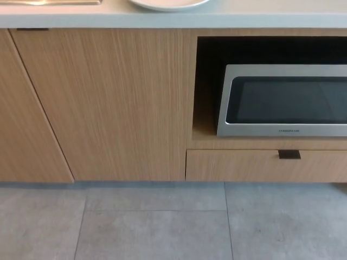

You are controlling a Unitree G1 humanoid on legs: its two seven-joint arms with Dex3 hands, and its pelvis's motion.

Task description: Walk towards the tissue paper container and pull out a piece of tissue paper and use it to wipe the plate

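A white plate (pixel 169 5) rests on the pale countertop (pixel 260 19) at the top of the head view; only its near rim shows, the rest cut off by the frame edge. No tissue container appears in the picture. Neither of my hands shows.
Wooden cabinet doors (pixel 108 103) fill the front below the counter. A silver microwave (pixel 284 100) sits in an open niche at the right, above a drawer (pixel 265 165) with a dark handle. A metal sink edge (pixel 51 2) shows at the top left. Grey tiled floor (pixel 157 225) lies before the cabinets.
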